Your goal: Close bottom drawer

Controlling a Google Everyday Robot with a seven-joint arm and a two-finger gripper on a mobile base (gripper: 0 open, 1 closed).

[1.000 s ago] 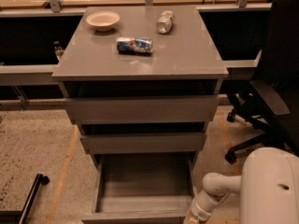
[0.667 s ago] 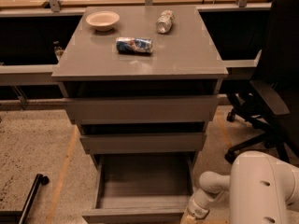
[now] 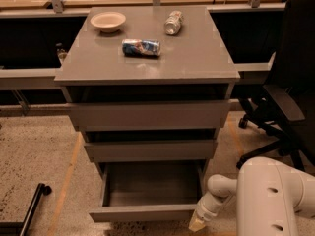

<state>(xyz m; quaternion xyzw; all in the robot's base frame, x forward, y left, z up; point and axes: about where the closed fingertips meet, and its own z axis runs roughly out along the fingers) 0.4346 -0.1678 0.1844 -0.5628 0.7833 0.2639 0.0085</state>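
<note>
The bottom drawer (image 3: 142,213) of the grey cabinet (image 3: 147,65) stands pulled out. Its plain grey front faces me and its empty box interior (image 3: 152,183) is in view. The middle drawer (image 3: 150,150) and the top drawer (image 3: 147,114) sit further in above it. My gripper (image 3: 199,223), at the end of the white arm (image 3: 275,195), is low at the bottom right, right by the right end of the bottom drawer's front.
On the cabinet top lie a white bowl (image 3: 108,21), a crushed blue can (image 3: 141,47) and a silver can (image 3: 173,22). A black office chair (image 3: 290,97) stands close on the right. A black pole (image 3: 32,208) lies on the floor at the left.
The white arm has swung a little to the left and the gripper has come closer to the drawer front. The drawer front seems slightly further in.
</note>
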